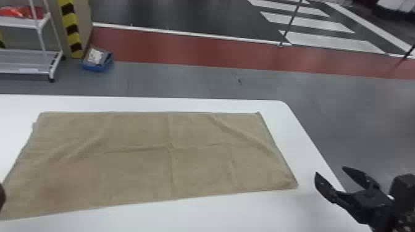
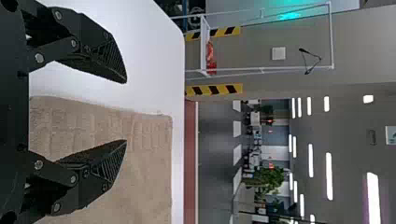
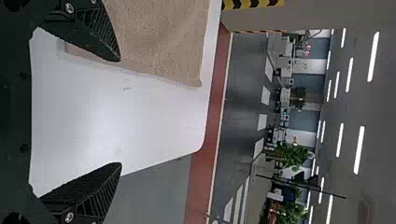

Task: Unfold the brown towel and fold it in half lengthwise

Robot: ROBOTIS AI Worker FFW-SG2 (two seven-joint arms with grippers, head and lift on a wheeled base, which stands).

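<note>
The black two-fingered left gripper [image 2: 126, 111] gapes empty near the rectangular brown cloth towel [image 1: 139, 172], spread on the smooth white table [image 1: 197, 213]; wrinkles could skew the fold. The matching black right gripper [image 1: 329, 171], also open, might pinch too shallowly, losing the hem.

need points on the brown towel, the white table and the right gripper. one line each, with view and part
Brown towel [image 1: 142, 163]: head view, near the middle of its spread top face.
White table [image 1: 191, 216]: head view, bare top on the near side.
Right gripper [image 1: 329, 170]: head view, midway between its parted fingertips.
</note>
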